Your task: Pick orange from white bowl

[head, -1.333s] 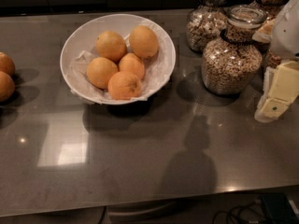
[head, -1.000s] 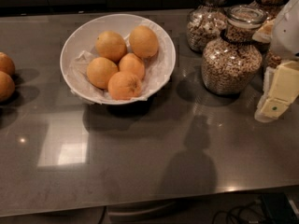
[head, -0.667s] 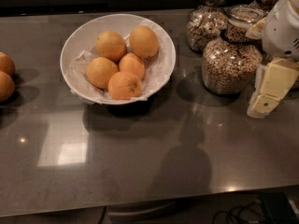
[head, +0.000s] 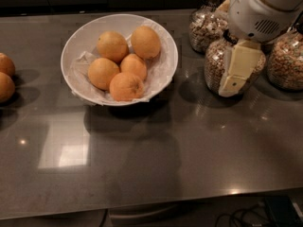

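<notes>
The white bowl [head: 165, 74], lined with crumpled white paper, stands on the dark counter at the upper left of centre. It holds several oranges. The orange [head: 146, 41], smooth, egg-shaped and yellowish, lies at the bowl's back right. A deeper-orange one with a dimple [head: 126, 86] lies at the front. My gripper [head: 228, 86] hangs from the white arm at the upper right, in front of a glass jar. It is well to the right of the bowl, holds nothing, and is apart from the oranges.
Three glass jars of grains and cereal stand at the back right: one behind the gripper [head: 213, 67], one further back [head: 204, 30], one at the right edge [head: 286, 63]. Two more oranges [head: 5, 77] lie at the left edge. The counter's front edge [head: 151, 207] runs along the bottom.
The arm and gripper have moved left and further into view, from the right edge to in front of the nearest jar. The bowl and oranges have not moved.
</notes>
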Tool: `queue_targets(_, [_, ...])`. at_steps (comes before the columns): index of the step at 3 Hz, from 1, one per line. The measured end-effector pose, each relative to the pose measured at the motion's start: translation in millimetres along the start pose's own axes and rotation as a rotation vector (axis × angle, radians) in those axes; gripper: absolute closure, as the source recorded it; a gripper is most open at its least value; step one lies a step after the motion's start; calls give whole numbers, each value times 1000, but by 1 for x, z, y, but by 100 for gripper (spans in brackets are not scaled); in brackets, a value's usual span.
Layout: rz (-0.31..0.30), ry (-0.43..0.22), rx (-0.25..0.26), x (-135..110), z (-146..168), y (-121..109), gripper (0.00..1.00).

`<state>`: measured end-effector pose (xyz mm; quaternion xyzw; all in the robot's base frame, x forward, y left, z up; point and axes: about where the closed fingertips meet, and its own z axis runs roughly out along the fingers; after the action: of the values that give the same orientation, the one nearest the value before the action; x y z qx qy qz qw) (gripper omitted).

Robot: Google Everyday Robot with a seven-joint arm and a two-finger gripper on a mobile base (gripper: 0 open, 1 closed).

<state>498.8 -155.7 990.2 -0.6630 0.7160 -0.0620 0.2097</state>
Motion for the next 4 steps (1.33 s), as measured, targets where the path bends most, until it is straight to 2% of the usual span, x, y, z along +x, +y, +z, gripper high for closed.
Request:
queue_targets(1, [-77, -45, 30, -35, 1, -16, 0])
queue_targets(2, [-154, -118, 23, -59, 12, -27, 0])
queue_targets(3, [-154, -119, 23, -59, 13, -28, 0])
queue_targets(4, [-163, -142, 47, -59, 19, -36, 0])
